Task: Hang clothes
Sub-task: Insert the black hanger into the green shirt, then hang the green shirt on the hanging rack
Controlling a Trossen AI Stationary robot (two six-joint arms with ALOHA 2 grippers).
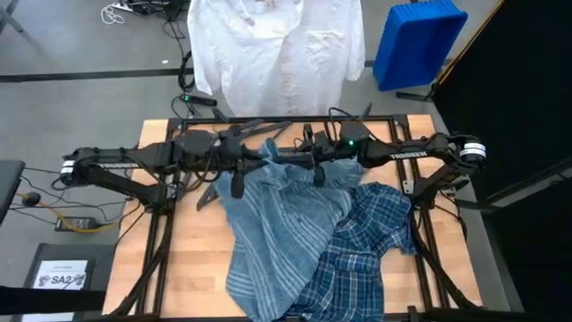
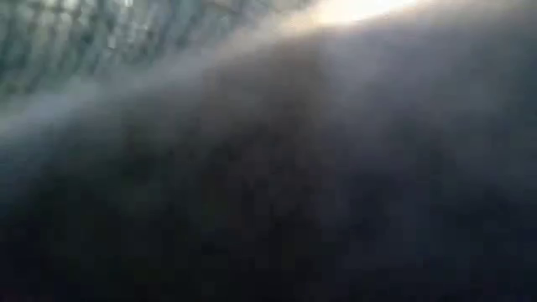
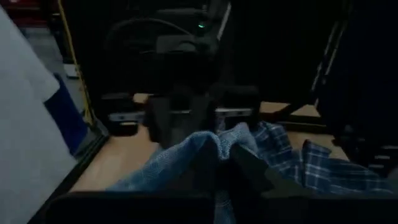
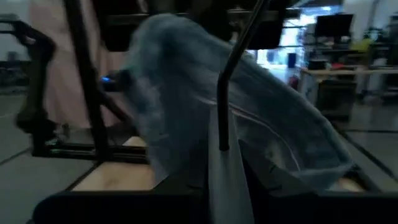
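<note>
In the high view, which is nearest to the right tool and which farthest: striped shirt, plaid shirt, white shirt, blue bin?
From the right tool:
1. striped shirt, at the tool itself.
2. plaid shirt, just toward the table's front.
3. white shirt, hanging beyond the table.
4. blue bin, on the floor, far right.

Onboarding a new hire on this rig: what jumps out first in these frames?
Both grippers, left gripper and right gripper, meet at the table's middle over the striped blue-grey shirt, its fabric bunched up against the left fingers. The plaid shirt lies crumpled beside it toward the right arm's side. The white shirt already hangs beyond the table's far edge.
</note>
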